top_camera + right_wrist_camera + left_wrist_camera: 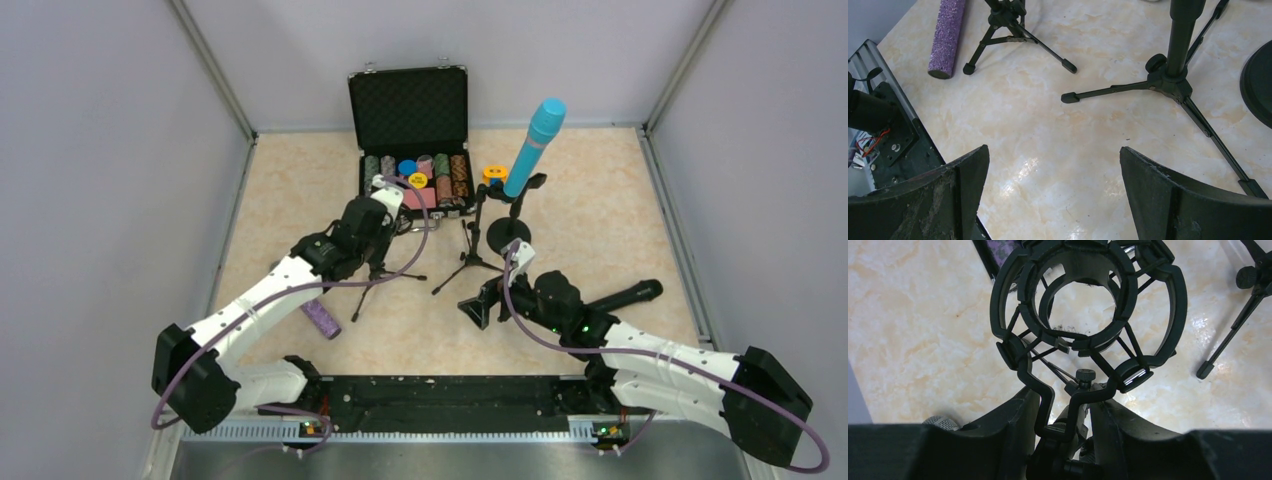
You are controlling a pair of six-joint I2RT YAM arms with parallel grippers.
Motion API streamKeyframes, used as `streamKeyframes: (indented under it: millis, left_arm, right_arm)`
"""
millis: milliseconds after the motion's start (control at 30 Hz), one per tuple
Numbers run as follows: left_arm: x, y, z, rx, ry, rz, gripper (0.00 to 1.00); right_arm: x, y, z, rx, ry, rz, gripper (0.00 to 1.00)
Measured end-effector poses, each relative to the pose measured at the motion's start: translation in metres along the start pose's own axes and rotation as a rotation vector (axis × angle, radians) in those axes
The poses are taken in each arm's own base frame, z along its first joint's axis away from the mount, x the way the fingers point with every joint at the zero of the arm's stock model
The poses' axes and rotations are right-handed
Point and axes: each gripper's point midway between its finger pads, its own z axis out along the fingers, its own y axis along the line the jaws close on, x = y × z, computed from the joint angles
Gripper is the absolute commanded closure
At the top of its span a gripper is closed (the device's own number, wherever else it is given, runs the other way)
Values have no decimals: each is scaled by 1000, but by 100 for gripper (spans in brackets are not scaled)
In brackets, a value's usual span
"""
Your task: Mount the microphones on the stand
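Cyan microphone (533, 148) leans clipped atop the round-based stand (509, 232).

Beige marble bench (620, 230): chip case (408, 110) at back, shock-mount tripod stand (1007, 20), second tripod stand (1168, 80), round-base stand (509, 233), purple microphone (322, 318) and black microphone (625, 297) lying flat.

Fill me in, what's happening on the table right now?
The left gripper is closed around the bracket of the empty shock-mount stand. The right gripper hangs open and empty near the middle tripod stand. The cyan microphone already sits in the round-base stand. The purple microphone and the black microphone lie on the table, not yet mounted.
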Motion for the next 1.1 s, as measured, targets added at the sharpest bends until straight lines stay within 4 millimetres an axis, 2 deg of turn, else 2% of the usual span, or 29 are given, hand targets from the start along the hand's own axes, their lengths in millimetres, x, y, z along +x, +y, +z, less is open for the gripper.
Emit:
streamKeyframes:
  millis: [267, 467, 833, 1100]
  left_arm:
    - [-12, -12, 3, 34, -44, -106, 100]
    - [-23, -14, 2, -2, -80, -227, 100]
    - [-63, -28, -1, -146, -114, -341, 100]
    - [-67, -36, 11, -243, -79, -346, 100]
  right_arm:
    - [0, 0, 0, 1, 0, 0, 1]
    - [-1, 0, -1, 3, -3, 0, 1]
    - [-3, 0, -1, 3, -13, 3, 1]
    - [-7, 2, -4, 0, -26, 5, 1]
